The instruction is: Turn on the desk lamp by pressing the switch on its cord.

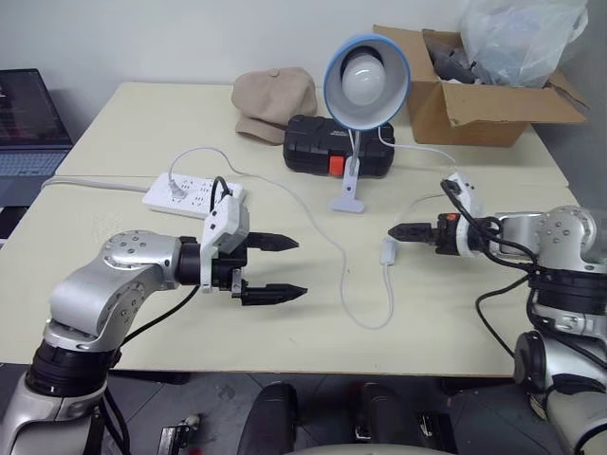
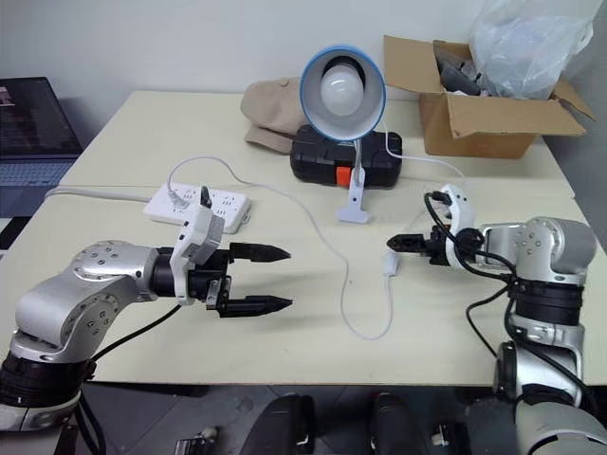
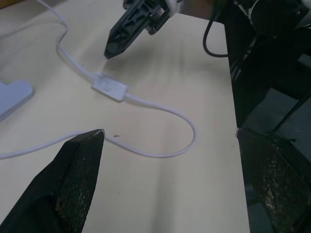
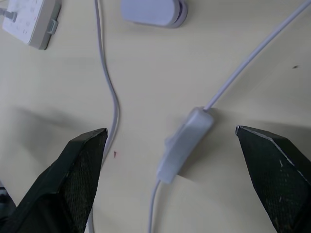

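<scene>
the head views showed the whole cream table (image 1: 285, 332): the desk lamp (image 1: 365, 81) stood clamp-down near the middle, unlit, its blue shade facing the camera, in front of a black case (image 1: 318, 144) and a tan cap (image 1: 275, 100), with a cardboard box (image 1: 474, 104) at the far right corner and a white power strip (image 1: 190, 194) to the left. the cord (image 1: 322, 242) looped toward the near edge, and the switch (image 1: 388, 250) lay flat on the table just below the tips of the right gripper (image 1: 398, 230), not touching them. the right wrist view showed the switch (image 4: 184, 144) lying between that gripper's wide-open, empty fingers, which the head views showed only edge-on. the left gripper (image 1: 282, 268) hovered well left of the switch, jaws spread wide, holding nothing. the left wrist view showed a faint raised rocker on the switch (image 3: 110, 86), too small to read from the head views. the box's contents were hard to make out.
</scene>
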You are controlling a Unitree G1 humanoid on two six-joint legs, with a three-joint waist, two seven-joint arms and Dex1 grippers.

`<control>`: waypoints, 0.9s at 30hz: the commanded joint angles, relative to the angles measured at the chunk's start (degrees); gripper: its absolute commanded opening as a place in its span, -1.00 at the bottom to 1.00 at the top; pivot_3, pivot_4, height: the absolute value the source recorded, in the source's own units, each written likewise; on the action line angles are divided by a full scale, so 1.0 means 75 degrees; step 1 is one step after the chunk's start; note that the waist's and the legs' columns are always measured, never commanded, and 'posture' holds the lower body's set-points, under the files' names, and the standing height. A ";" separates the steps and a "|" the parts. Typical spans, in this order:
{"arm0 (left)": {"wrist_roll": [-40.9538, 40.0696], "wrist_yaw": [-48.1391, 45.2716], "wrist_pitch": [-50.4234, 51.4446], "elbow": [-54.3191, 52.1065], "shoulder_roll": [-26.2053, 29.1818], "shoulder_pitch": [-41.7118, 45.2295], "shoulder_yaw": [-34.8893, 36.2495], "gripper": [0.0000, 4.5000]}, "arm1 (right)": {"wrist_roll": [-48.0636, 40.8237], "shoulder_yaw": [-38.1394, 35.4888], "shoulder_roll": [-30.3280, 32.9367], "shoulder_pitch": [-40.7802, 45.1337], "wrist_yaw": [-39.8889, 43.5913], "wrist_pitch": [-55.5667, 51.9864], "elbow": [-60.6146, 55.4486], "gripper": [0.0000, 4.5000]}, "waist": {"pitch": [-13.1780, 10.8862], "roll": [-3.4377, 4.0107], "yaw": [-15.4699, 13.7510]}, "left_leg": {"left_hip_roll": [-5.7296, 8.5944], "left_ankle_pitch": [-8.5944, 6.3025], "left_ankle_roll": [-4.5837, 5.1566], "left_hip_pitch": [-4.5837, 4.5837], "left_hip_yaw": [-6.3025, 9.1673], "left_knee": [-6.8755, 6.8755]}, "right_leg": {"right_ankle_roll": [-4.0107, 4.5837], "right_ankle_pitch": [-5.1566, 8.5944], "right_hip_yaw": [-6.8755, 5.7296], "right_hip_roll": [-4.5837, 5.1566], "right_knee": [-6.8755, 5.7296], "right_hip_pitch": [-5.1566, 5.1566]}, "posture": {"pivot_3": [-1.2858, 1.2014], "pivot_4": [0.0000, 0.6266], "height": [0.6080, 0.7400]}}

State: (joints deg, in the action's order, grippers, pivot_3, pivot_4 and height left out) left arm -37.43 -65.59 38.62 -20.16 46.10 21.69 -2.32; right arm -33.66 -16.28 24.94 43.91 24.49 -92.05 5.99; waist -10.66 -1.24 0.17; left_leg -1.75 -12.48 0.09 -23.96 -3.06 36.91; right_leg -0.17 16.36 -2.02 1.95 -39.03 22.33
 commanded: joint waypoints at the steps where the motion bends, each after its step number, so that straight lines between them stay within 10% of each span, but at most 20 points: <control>1: 0.0077 -0.0020 -0.0205 -0.0166 0.0008 0.0017 0.0043 1.00 | 0.0259 -0.0326 -0.0214 0.0349 -0.0363 -0.0012 0.0288 0.97 | 0.0000 0.0000 0.0001 | 0.0000 0.0000 0.0000 0.0000 0.0000 0.0000 | 0.0000 0.0000 0.0000 0.0000 0.0000 0.0000 | 0.03 -0.52 1.00; 22: 0.0267 0.0095 -0.0508 -0.0266 -0.0025 -0.0390 0.0079 1.00 | 0.0727 0.0151 -0.0422 0.0724 -0.0367 0.0541 0.1632 0.97 | 0.0000 0.0000 0.0020 | -0.0003 -0.0003 0.0006 0.0002 0.0000 -0.0003 | 0.0000 0.0000 0.0001 -0.0004 0.0001 0.0001 | 0.03 -0.52 1.00; 27: 0.0289 0.0110 -0.0557 -0.0266 -0.0021 -0.0437 0.0060 1.00 | 0.0756 0.0257 -0.0375 0.0728 -0.0261 0.0672 0.1849 0.59 | 0.0001 -0.0001 0.0024 | -0.0004 -0.0005 0.0008 0.0007 -0.0001 -0.0003 | 0.0000 0.0000 0.0002 -0.0005 0.0001 -0.0001 | 0.03 -0.52 1.00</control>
State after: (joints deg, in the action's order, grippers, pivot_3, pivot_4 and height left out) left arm -35.29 -64.63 35.54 -20.35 45.91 18.42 -2.32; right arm -28.27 -14.97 21.69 48.97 22.46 -87.78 19.11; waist -10.65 -1.25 0.35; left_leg -1.78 -12.52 0.16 -23.90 -3.07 36.89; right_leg -0.17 16.36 -2.00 1.91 -39.02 22.32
